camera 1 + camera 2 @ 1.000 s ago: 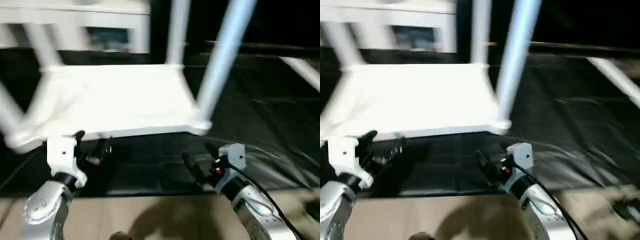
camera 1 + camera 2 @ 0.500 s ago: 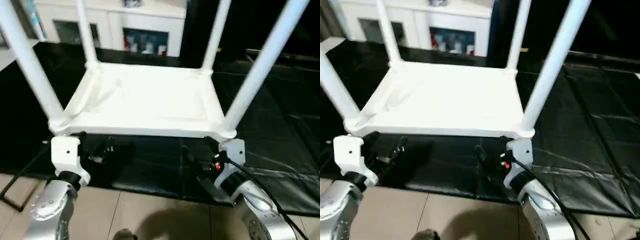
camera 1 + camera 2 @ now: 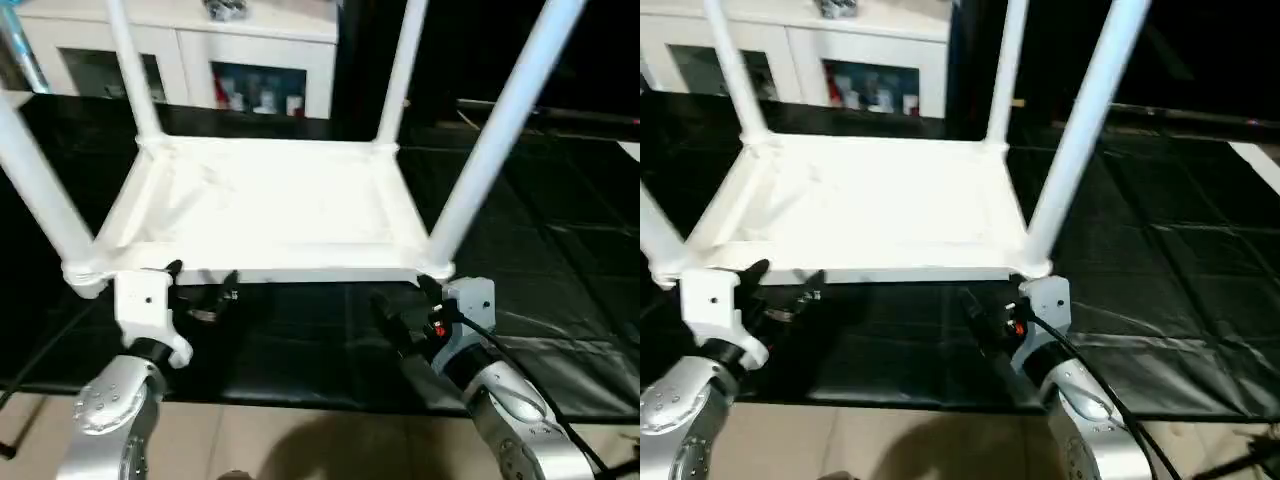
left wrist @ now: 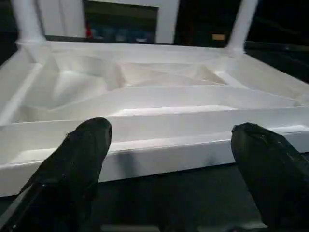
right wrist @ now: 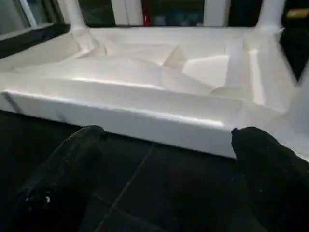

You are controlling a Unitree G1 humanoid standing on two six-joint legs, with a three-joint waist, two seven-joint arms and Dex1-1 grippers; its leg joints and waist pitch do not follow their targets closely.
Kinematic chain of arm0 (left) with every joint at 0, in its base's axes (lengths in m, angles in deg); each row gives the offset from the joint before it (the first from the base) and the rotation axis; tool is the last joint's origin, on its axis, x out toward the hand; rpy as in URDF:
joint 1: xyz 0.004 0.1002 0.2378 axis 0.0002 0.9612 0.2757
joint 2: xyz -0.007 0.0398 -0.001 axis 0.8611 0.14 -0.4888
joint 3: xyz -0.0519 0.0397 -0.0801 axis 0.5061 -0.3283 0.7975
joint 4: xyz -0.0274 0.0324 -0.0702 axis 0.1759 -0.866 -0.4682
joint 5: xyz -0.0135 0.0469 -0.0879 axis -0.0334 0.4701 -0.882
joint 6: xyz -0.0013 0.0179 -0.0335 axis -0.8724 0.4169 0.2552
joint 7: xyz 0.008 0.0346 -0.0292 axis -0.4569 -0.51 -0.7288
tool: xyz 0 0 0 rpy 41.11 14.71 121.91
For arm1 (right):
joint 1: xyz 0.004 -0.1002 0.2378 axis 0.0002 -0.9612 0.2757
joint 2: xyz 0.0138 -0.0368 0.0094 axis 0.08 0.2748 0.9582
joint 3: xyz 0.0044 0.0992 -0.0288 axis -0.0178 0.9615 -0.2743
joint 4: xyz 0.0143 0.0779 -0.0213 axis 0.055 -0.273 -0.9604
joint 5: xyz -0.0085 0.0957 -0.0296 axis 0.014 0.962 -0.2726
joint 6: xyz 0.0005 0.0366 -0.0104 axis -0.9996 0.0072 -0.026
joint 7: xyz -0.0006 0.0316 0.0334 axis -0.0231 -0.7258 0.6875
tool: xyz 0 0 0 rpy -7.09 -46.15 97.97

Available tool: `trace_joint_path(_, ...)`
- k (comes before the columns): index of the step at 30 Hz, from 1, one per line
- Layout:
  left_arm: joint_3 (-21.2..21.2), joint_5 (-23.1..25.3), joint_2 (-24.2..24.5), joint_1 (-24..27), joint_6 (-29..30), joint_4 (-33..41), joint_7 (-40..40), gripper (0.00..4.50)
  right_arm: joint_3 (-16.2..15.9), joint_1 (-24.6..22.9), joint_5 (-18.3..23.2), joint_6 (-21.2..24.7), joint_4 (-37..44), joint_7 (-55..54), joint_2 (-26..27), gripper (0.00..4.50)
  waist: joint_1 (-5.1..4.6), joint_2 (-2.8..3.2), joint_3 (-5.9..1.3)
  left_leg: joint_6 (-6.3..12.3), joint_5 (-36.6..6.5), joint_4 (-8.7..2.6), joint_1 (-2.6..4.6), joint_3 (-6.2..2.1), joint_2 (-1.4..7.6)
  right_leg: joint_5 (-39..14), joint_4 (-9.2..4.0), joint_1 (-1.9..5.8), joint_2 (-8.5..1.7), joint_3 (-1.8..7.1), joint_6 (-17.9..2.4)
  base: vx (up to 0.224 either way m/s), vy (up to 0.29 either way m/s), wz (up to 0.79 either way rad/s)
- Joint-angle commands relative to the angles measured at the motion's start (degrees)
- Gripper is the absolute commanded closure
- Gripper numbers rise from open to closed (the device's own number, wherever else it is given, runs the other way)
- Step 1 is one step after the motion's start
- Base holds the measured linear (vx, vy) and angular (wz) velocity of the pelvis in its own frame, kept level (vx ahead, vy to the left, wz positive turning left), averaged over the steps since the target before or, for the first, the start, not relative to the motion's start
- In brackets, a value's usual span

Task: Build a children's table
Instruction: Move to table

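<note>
Grippers first: our left gripper [image 3: 200,290] hangs with its two black fingers [image 4: 79,159] spread wide and nothing between them, just in front of the near edge of the white plastic rectangular tabletop [image 3: 270,205]. Our right gripper [image 3: 405,312] is likewise spread and empty, low beside the near right corner. The tabletop lies upside down on black floor mats [image 3: 560,250], its ribbed underside facing up, and four long white tapered tube legs [image 3: 500,125] rise from its corner sockets. Beyond it we see a white cabinet with glass doors [image 3: 235,65]. Nearest us, beige floor [image 3: 300,440] shows.
</note>
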Motion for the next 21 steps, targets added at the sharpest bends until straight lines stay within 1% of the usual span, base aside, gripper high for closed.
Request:
trace_joint_path(1,-0.4,0.2,0.3,-0.3,0.7,-0.8,-1.1,0.01,1.6,0.2,2.4,1.9,0.3,-0.5,0.7,0.0,-0.16,0.2,-2.73,8.86,-9.2,-4.77,1.75,0.47,1.25,-9.0,-4.64,0.23,-0.62,1.28,-10.7,-0.004,0.086,0.03)
trace_joint_path(2,-0.4,0.1,0.2,-0.3,0.8,-0.6,-1.1,0.01,1.7,0.2,2.6,2.0,0.3,-0.6,0.8,0.0,-0.47,0.68,-2.81,8.13,-9.8,-5.0,2.47,0.2,1.27,-7.2,-3.86,-0.41,0.64,0.9,-11.0,-0.004,0.086,0.03)
trace_joint_path(3,-0.5,0.1,0.2,-0.2,1.2,0.0,-1.1,0.01,2.0,0.3,3.2,2.4,0.5,-0.7,1.0,0.0,-0.85,0.99,-2.83,4.91,-11.9,-5.31,3.08,-0.38,1.79,-4.3,-3.27,-0.78,1.46,0.68,-10.7,-0.008,0.092,0.05)
trace_joint_path(4,-0.7,-0.1,0.2,-0.2,1.6,0.6,-1.2,0.01,2.3,0.4,3.7,2.6,0.6,-0.7,1.2,0.0,-0.96,1.07,-2.63,-0.16,-16.2,-5.89,3.0,-0.71,1.9,-2.7,-3.29,-0.76,1.6,0.76,-9.1,-0.017,0.086,0.04)
trace_joint_path(5,-0.6,-0.5,0.0,0.1,1.9,1.0,-1.3,0.01,2.3,0.4,3.8,2.6,0.8,-0.7,1.3,0.0,-1.0,1.04,-2.51,-2.12,-18.6,-6.12,2.92,-0.67,1.76,-2.8,-3.38,-0.84,1.44,0.91,-8.3,-0.017,0.086,0.04)
trace_joint_path(6,-0.7,-0.5,0.3,0.4,1.7,1.0,-1.4,0.01,2.0,0.2,3.6,2.5,1.0,-0.7,1.2,0.0,-1.07,0.63,-2.28,-4.48,-23.0,-6.38,2.77,-0.56,1.41,-4.7,-3.82,-1.04,0.99,1.28,-6.5,0.0,0.0,0.0)
trace_joint_path(7,-1.1,0.1,0.8,0.7,1.0,0.7,-1.3,0.01,1.8,0.0,3.3,2.4,1.3,-0.7,1.1,0.0,-1.24,0.25,-2.08,-5.54,-26.7,-6.49,2.55,-0.57,1.08,-8.9,-4.4,-1.22,0.66,1.64,-4.8,0.0,0.0,0.0)
trace_joint_path(8,-1.2,0.2,0.8,0.7,0.9,0.7,-1.2,0.01,1.8,-0.1,3.3,2.4,1.3,-0.7,1.1,0.0,-1.25,0.46,-2.07,-5.89,-28.2,-6.52,2.51,-0.65,0.91,-11.2,-4.58,-1.32,0.56,1.82,-4.1,0.0,0.0,0.0)
trace_joint_path(9,-1.5,0.5,1.1,0.7,0.5,0.5,-1.3,0.01,1.8,-0.2,2.9,2.3,1.4,-0.9,1.0,0.0,-1.42,0.16,-2.06,-6.33,-30.4,-6.43,2.51,-0.7,0.77,-15.1,-5.09,-1.61,0.4,2.07,-3.2,0.0,0.0,0.0)
trace_joint_path(10,-2.1,1.1,1.4,0.6,0.9,0.3,-1.5,0.01,2.0,-0.2,2.4,2.4,1.0,-1.4,0.9,0.0,-1.48,0.17,-1.97,-7.05,-31.6,-6.51,2.56,-0.86,0.75,-16.7,-5.3,-1.83,0.56,2.08,-2.9,0.0,0.0,0.0)
trace_joint_path(11,-2.4,1.4,1.5,0.4,1.3,0.2,-1.9,0.01,2.3,-0.1,2.1,2.5,0.8,-1.9,0.9,0.0,-1.68,0.27,-2.0,-8.39,-33.0,-6.59,2.75,-1.28,0.95,-16.2,-5.09,-1.93,1.14,1.91,-2.8,0.0,0.0,0.0)
trace_joint_path(12,-2.4,1.4,1.5,0.4,1.3,0.2,-1.9,0.01,2.3,-0.1,2.1,2.5,0.8,-1.9,0.9,0.0,-1.76,0.37,-1.99,-9.11,-33.9,-6.71,2.85,-1.56,1.13,-15.6,-4.99,-1.95,1.49,1.75,-3.0,0.0,0.0,0.0)
trace_joint_path(13,-2.2,0.9,1.3,0.1,1.9,0.3,-2.4,0.01,2.4,0.1,2.1,2.9,0.8,-2.2,0.9,0.0,-2.23,0.85,-1.92,-10.51,-35.9,-7.07,3.32,-2.69,2.05,-12.5,-4.59,-1.93,2.73,1.12,-5.0,-0.041,-0.061,-0.04)
trace_joint_path(14,-1.9,0.6,1.2,-0.1,1.9,0.2,-2.6,0.01,2.2,0.2,2.0,3.2,1.0,-2.3,0.7,0.0,-2.52,1.48,-1.87,-10.75,-37.0,-7.59,3.64,-3.65,2.95,-10.3,-4.01,-1.92,3.51,0.59,-6.6,-0.041,-0.061,-0.04)
trace_joint_path(15,-1.8,0.5,1.2,-0.2,1.9,0.2,-2.7,0.01,2.0,0.2,1.9,3.4,1.0,-2.3,0.5,0.0,-3.4,1.63,-1.72,-8.93,-37.0,-8.77,3.27,-4.75,4.65,-6.9,-2.91,-1.55,3.68,-0.06,-9.8,-0.039,-0.091,-0.03)
trace_joint_path(16,-1.0,-1.0,0.5,-0.6,2.8,0.0,-2.8,0.01,1.9,0.2,2.0,3.6,1.2,-2.3,0.4,0.0,-4.01,2.06,-1.9,-6.53,-37.1,-10.01,3.25,-5.73,6.62,-4.2,-1.21,-1.56,3.61,-0.59,-12.7,-0.04,-0.136,0.01)
trace_joint_path(17,-0.8,-0.9,0.6,-1.0,3.2,-0.3,-3.1,0.01,1.9,0.2,2.2,3.8,1.3,-2.3,0.4,0.0,-4.15,2.31,-1.81,-4.99,-37.5,-10.08,2.95,-5.26,6.66,-3.8,-1.02,-1.49,3.29,-0.8,-13.3,-0.04,-0.136,0.01)
trace_joint_path(18,-0.8,-0.9,0.6,-1.0,3.2,-0.4,-3.1,0.01,1.9,0.2,2.2,3.8,1.3,-2.2,0.4,0.0,-4.43,2.16,-1.69,-3.46,-37.7,-9.86,2.59,-4.61,6.24,-4.0,-1.33,-1.46,2.94,-0.8,-13.9,-0.036,-0.172,0.03)
trace_joint_path(19,-0.8,-1.0,1.0,-1.6,3.1,-1.2,-3.3,0.01,2.0,0.2,3.0,4.1,1.3,-1.9,0.4,0.0,-4.65,0.94,-1.51,-2.4,-35.9,-6.23,1.36,-0.99,1.6,-12.9,-5.56,-1.44,1.63,-0.11,-15.0,-0.041,-0.152,-0.05)
trace_joint_path(20,-1.1,-0.6,1.2,-1.8,3.4,-1.0,-3.6,0.01,2.2,0.2,3.5,4.3,1.4,-2.0,0.5,0.0,-4.07,-0.31,-1.57,-2.69,-31.6,-3.89,0.96,0.54,-0.63,-21.2,-7.08,-1.59,0.56,0.13,-12.9,-0.041,-0.152,-0.05)
trace_joint_path(21,-1.0,-0.7,1.2,-1.7,3.5,-0.8,-3.6,0.01,2.2,0.2,3.7,4.5,1.5,-2.0,0.5,0.0,-2.62,-0.85,-1.74,-3.12,-21.0,-2.06,0.59,0.69,-1.13,-38.0,-8.85,-1.79,-1.87,1.22,-5.0,-0.029,-0.132,-0.18)
